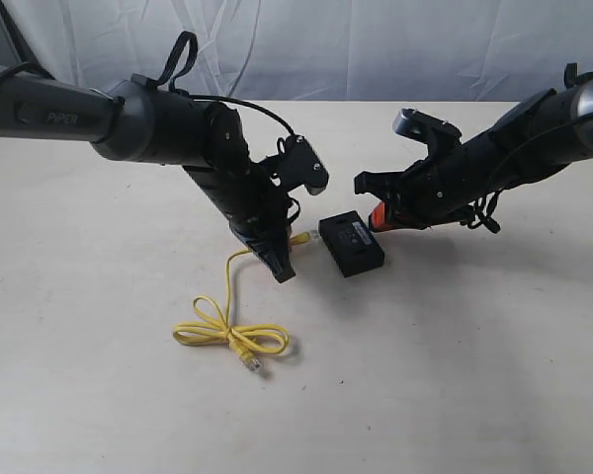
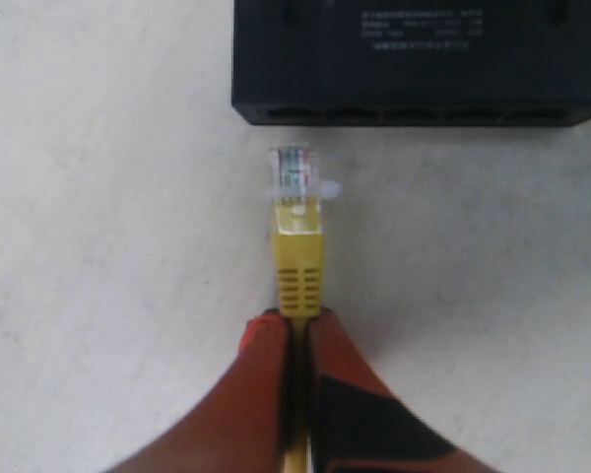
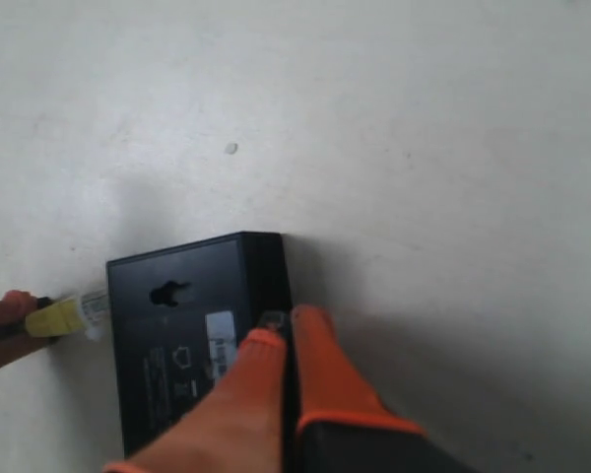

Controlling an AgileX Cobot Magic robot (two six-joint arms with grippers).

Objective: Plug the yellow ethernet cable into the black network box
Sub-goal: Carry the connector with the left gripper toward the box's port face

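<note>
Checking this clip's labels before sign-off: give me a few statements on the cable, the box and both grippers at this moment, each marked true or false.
1. The left gripper is shut on the yellow ethernet cable just behind its plug. True.
2. The plug is already seated in the black network box. False: the left wrist view shows bare table between the plug tip and the box's port side.
3. The right gripper is open and hangs well away from the box. False: its fingers are shut and rest at the box's edge.
4. The rest of the cable lies in a loose knot on the table, with its other plug free. True.
5. The box stands on its edge. False: it lies flat.
</note>
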